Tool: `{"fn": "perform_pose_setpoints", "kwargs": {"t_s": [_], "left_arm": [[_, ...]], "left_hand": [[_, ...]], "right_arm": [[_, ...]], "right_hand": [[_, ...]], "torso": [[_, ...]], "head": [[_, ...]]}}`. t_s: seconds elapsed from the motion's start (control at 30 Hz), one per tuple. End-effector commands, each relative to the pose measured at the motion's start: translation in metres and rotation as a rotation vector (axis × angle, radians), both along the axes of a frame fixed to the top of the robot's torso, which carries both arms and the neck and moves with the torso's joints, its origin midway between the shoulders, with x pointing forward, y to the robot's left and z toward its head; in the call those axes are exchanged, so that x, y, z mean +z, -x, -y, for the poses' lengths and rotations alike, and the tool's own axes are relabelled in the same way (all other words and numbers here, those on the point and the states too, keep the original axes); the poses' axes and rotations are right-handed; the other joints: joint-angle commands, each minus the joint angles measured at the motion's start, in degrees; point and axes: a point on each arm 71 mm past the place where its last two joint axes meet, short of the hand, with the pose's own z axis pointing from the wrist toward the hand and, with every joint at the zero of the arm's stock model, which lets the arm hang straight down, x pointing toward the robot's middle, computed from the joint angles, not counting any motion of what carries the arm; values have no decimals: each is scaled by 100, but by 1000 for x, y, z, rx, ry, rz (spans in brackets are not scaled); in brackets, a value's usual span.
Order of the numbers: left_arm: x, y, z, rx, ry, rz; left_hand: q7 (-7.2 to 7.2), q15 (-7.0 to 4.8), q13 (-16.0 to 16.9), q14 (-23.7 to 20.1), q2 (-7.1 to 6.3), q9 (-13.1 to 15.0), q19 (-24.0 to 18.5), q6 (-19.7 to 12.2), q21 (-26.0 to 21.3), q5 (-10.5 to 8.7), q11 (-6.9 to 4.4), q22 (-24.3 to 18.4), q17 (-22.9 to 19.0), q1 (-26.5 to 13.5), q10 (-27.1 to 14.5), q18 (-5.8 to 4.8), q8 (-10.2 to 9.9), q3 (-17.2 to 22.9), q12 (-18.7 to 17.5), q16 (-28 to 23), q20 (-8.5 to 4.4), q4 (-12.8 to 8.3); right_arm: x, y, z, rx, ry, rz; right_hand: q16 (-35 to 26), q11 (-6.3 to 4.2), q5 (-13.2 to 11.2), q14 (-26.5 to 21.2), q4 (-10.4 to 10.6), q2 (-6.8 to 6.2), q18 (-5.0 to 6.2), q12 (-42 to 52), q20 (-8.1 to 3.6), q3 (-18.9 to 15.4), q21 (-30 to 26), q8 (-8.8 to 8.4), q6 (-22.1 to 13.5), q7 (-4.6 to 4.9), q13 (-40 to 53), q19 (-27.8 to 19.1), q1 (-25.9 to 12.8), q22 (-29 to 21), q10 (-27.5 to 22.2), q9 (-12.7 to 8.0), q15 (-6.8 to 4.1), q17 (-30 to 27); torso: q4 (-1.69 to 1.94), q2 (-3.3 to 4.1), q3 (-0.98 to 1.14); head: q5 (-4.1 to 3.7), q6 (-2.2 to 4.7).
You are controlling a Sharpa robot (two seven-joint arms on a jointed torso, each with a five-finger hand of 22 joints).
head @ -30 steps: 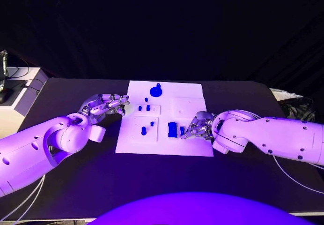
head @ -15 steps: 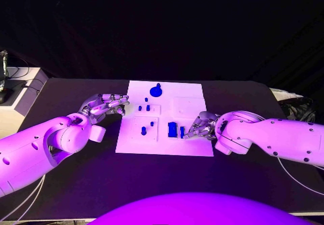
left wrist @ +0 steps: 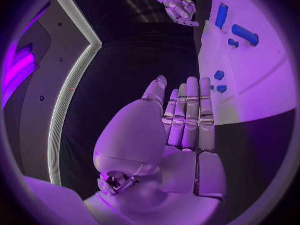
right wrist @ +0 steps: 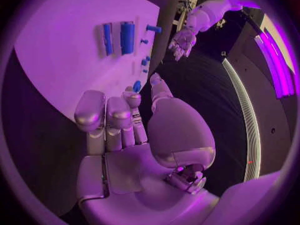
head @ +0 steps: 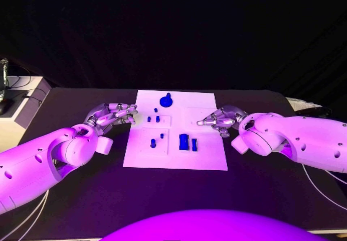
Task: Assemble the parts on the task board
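Left robot hand: my left robot hand (head: pixel 116 113) hovers over the counter (head: pixel 72 100) just beside the board's left edge, near its far half. Its fingers (left wrist: pixel 187 110) lie straight and close together, holding nothing.
Right robot hand: my right robot hand (head: pixel 219 121) sits at the board's right edge, about midway along it. Its fingers (right wrist: pixel 106 117) are curled in, thumb apart from them, and I see nothing in them.
Board: the white board (head: pixel 202 155) lies in the middle of the counter, its long sides running away from me.
Round part: a blue disc with a knob (head: pixel 166 101) sits near the board's far edge.
Small pegs: several small blue pegs (head: pixel 152 119) stand in the left half, close to my left robot hand.
Blocks: a wide blue block (head: pixel 183 142) and a thin bar (head: pixel 194 144) stand side by side near the board's centre, apart from both robot hands.
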Motion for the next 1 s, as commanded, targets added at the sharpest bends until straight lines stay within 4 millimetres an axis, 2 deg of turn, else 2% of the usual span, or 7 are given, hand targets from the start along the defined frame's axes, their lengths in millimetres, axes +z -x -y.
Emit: {"fn": "perform_pose_setpoints", "kwargs": {"t_s": [0.03, 0.77, 0.8, 0.87, 0.9, 0.97, 1.0], "left_arm": [[1, -2, 0, 17, 23, 14], [0, -31, -13, 219, 50, 91], [-4, -28, -11, 171, 34, 51], [-3, -28, -10, 173, 34, 53], [-3, -28, -9, 175, 33, 54], [-2, -27, -7, 183, 33, 59], [-1, -26, -6, 188, 32, 62]], "left_hand": [[-2, 52, -17, 57, 8, 5, 29, -56, -210, -12, 7, -319, -187, -41, -91, -70, 20, -24, -24, -331, 43, 8], [-367, 671, -53, -949, 17, -68, -1406, -810, -258, -9, 216, -4719, -1209, -192, -768, 76, -269, 183, -562, -3828, 1032, -18], [-1028, -363, -382, -5706, -199, -380, -5998, -5677, -600, -1953, -706, -6217, -1521, -2631, -6413, -614, -579, 725, -898, -4156, -429, -230], [-1028, -363, -382, -5706, -199, -380, -5998, -5677, -600, -1953, -706, -6217, -1521, -2830, -6413, -614, -579, 725, -898, -4156, -429, -230], [-1028, -363, -382, -5706, -199, -380, -5998, -5677, -600, -1953, -706, -6217, -1521, -3084, -6413, -614, -579, 725, -898, -4156, -429, -230], [-1028, -363, -382, -5706, -199, -380, -5998, -5677, -600, -1953, -706, -6217, -1521, -3487, -6413, -614, -579, 725, -898, -4156, -429, -230], [-1028, -363, -382, -5706, -199, -380, -5998, -5677, -600, -1953, -706, -6217, -1521, -3667, -6413, -614, -579, 725, -898, -4156, -429, -230]], "right_arm": [[11, -12, 8, -89, -152, 143], [9, -77, 24, -205, -265, 405], [7, -75, 24, -216, -198, 362], [7, -75, 23, -216, -203, 363], [7, -74, 21, -218, -209, 364], [7, -72, 16, -221, -227, 367], [8, -70, 13, -223, -239, 368]], "right_hand": [[-258, -3, 54, -80, -88, 95, 142, -359, 35, -14, -424, -9, 13, 33, -226, -153, 62, 541, -177, -34, 24, -249], [-5743, 547, -86, -1142, -920, 627, 49, -4181, 856, 802, -5226, -42, -102, 198, -6537, -2127, 938, -3149, -535, -974, 824, -3797], [-6366, -8, -1530, -3317, -102, 227, -350, -4566, 496, 665, -5607, -395, -1907, -575, -6883, -3942, -1298, -7493, -2598, -1351, 418, -5124], [-6366, -8, -1530, -3407, -102, 227, -350, -4566, 496, 665, -5607, -395, -2056, -575, -6883, -4052, -1449, -7493, -2755, -1351, 418, -5124], [-6366, -8, -1530, -3626, -102, 227, -350, -4566, 496, 665, -5607, -395, -6198, -575, -6883, -8125, -1693, -7493, -2973, -1351, 418, -5124], [-6366, -8, -1530, -3959, -102, 227, -350, -4566, 496, 665, -5607, -395, -6198, -575, -6883, -8125, -2051, -7493, -3297, -1351, 418, -5124], [-6366, -8, -1530, -4115, -102, 227, -350, -4566, 496, 665, -5607, -395, -6198, -575, -6883, -8125, -2217, -7493, -7426, -1351, 418, -5124]], "torso": [[-42, -74, -22], [-137, -378, -44], [-140, -334, -48], [-148, -337, -43], [-158, -341, -36], [-187, -354, -17], [-207, -362, -4]], "head": [[31, 69], [323, 692], [294, 617], [298, 630], [304, 647], [321, 696], [332, 729]]}}
